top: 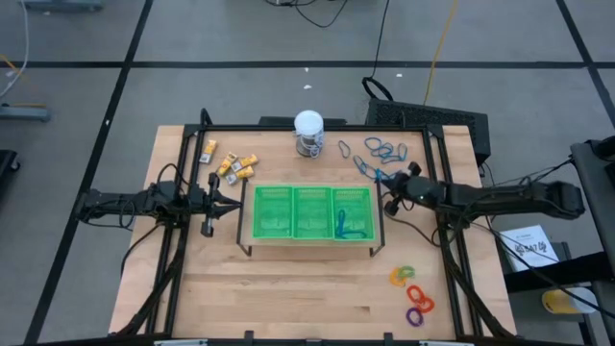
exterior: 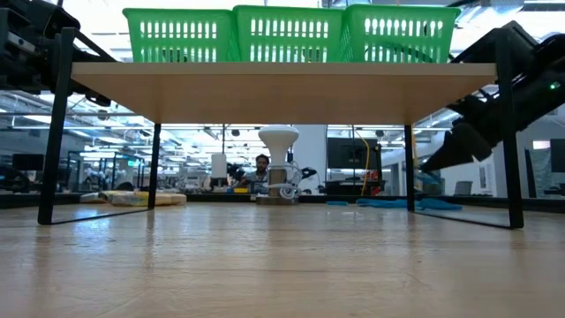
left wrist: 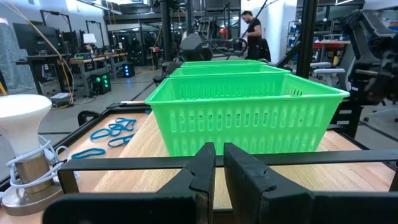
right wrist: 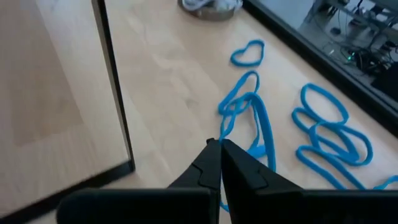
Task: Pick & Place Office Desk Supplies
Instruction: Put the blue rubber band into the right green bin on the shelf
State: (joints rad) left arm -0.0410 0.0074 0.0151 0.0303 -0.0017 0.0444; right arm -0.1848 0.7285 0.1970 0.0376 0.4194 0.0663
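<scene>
The step in hand looks like the pick of a blue loop [right wrist: 249, 118]: the right hand [top: 392, 204], right of centre in the high view just off the right end of the green tray [top: 312, 234], has its fingers pinched together over the near end of a loop, and a blue strand seems to run down between them, though whether it is truly caught cannot be told. If so, the next move calls for a lift clear of the bench [top: 288, 288] and a short carry left over the tray's right compartment, where one blue loop [top: 348, 229] already lies. More blue loops [top: 384, 149] lie upper right, yellow-and-white pieces [top: 231, 163] upper left, coloured rings [top: 413, 293] lower right. The right arm reaches in low from the right edge. The left hand [top: 209, 226] waits at the tray's left end, fingers closed on nothing.
</scene>
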